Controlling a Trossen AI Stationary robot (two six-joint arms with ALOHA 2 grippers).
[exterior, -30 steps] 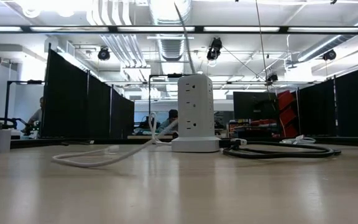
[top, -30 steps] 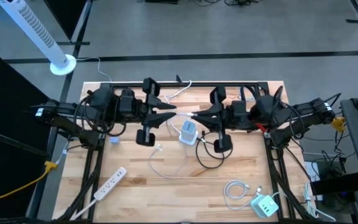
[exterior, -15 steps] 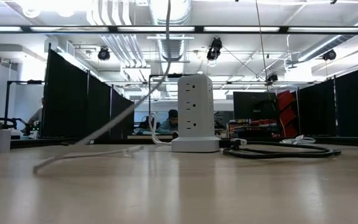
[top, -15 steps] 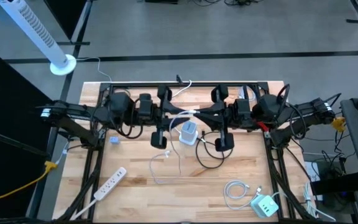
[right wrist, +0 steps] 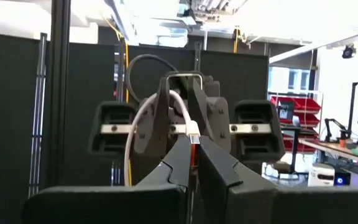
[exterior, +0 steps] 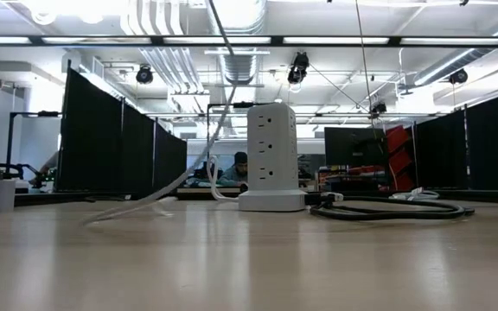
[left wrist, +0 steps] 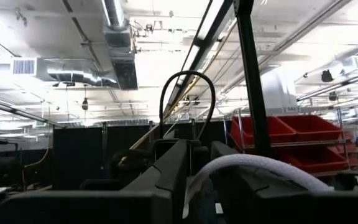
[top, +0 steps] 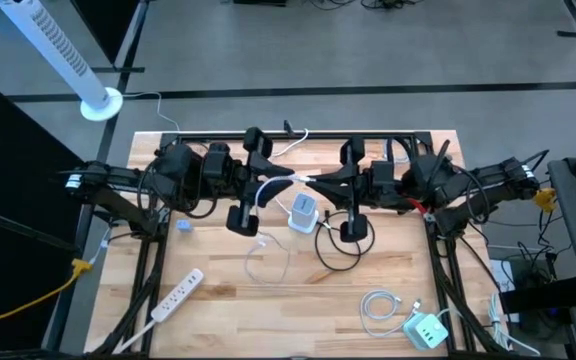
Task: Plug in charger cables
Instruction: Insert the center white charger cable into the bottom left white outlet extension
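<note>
A white charger cable (top: 260,200) is strung between my two grippers above the table's far middle. It arcs out sideways from them, drops, and its lower loop (top: 266,262) lies on the wood. The low view shows the cable (exterior: 188,173) slanting up off the table. My left gripper (top: 284,180) and my right gripper (top: 311,183) face each other tip to tip, the right shut on this cable, the left part open around it. Just nearer than them stands a white socket tower (top: 303,212). A black cable (top: 336,248) lies in a loop beside the tower. My left gripper is part open around the white cable a short way back from its plug end (left wrist: 194,186), coming level from the table's left. The cable (left wrist: 253,165) bows out of the fingers in an arc and hangs slack. My right gripper pinches the small plug (right wrist: 192,132) at the cable's end between its fingertips (right wrist: 180,152), coming level from the table's right. The plug is lifted clear, right in front of the left gripper's fingers (right wrist: 161,115).
A long white power strip (top: 177,294) lies near the left near corner. A coiled white cable (top: 376,308) and a white-green charger cube (top: 426,330) lie near the right near corner. A small blue piece (top: 183,226) sits at the left. Bare wood spans the near middle.
My left gripper went right toward the right gripper, then drew back left a little. The white cable's upper part bulged into a loop beside the grippers. More of the cable rose off the table, and its end on the wood slid.
</note>
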